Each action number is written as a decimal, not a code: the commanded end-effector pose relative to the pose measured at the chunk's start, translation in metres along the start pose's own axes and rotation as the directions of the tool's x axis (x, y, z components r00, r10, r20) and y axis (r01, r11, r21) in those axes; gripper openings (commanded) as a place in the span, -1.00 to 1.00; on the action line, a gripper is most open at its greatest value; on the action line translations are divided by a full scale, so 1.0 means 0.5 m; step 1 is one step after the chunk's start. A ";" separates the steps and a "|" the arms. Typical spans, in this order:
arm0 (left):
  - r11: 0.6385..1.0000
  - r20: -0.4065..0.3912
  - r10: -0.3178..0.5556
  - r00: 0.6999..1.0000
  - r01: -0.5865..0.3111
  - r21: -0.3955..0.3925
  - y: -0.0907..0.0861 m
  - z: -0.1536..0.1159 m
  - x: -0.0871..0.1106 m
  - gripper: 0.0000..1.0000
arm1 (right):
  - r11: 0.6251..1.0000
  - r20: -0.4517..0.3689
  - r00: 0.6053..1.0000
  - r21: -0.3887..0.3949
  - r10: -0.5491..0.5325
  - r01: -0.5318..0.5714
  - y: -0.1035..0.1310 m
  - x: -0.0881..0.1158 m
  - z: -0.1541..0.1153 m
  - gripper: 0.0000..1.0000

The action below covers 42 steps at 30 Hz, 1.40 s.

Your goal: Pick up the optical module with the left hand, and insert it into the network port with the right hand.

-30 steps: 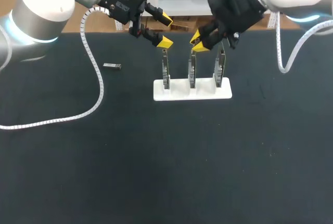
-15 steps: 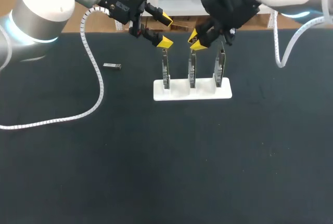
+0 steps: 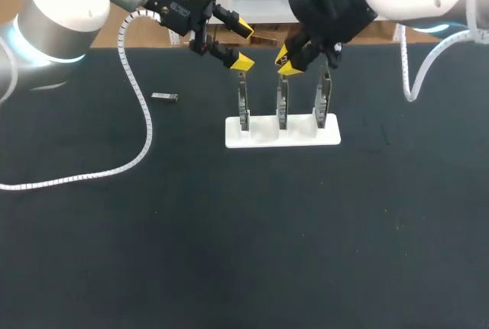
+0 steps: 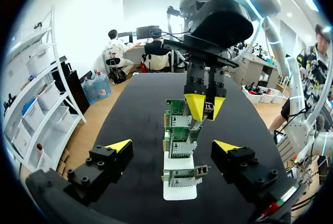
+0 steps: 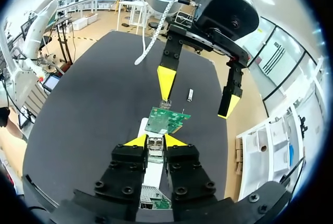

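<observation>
Three green network cards stand upright in a row, slotted into a flat white base (image 3: 263, 135): the left card (image 3: 244, 106), the middle card (image 3: 282, 108) and the right card (image 3: 325, 101). Each is a thin printed board carrying a boxy metal port cage. The base sits on the matte black tabletop (image 3: 229, 237), towards its far edge, and a broad stretch of black surface lies between it and the near edge.

The right gripper (image 3: 284, 62) hangs just above the top of the middle card, between its two neighbours. Its wedge-shaped yellow tips are drawn close together and pinch a small silver module (image 5: 155, 144), a squared metal block with two square openings in its end. Whether this block touches the card below cannot be told.

The left gripper (image 3: 242, 45) is released, its tips spread wide and holding nothing. It sits just above the left card's top and near the right gripper, though apart from it.

A loose optical module (image 3: 164, 98), a small flat silvery bar, lies on the tabletop well to the left of the base, touching nothing. A white spiral-wrapped cable (image 3: 142, 127) hangs from the left arm and curves across the tabletop to the left of that module, towards the left edge.
</observation>
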<state>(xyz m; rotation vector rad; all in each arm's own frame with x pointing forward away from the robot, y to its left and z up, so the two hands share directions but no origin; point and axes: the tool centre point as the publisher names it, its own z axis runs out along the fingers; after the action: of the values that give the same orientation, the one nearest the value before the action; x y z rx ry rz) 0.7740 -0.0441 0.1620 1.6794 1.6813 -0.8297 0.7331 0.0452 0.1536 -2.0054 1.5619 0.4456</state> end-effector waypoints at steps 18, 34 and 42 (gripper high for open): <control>1.000 -0.003 -0.001 1.000 0.001 -0.001 -0.001 0.000 -0.001 1.00 | 1.000 0.021 1.000 0.003 0.008 -0.008 0.010 0.024 0.020 -1.00; 1.000 -0.003 -0.001 1.000 0.001 -0.001 -0.001 0.000 -0.001 1.00 | 1.000 -0.007 1.000 -0.015 -0.001 0.001 -0.002 0.025 0.012 -1.00; 1.000 -0.003 -0.001 1.000 0.001 -0.001 -0.001 0.000 -0.001 1.00 | 1.000 -0.013 1.000 -0.020 -0.008 0.007 -0.003 0.021 0.011 -1.00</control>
<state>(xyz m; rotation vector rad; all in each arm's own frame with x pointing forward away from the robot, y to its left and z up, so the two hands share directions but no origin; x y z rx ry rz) 0.7740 -0.0441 0.1620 1.6794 1.6813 -0.8297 0.7366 0.0393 0.1482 -2.0297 1.5630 0.4473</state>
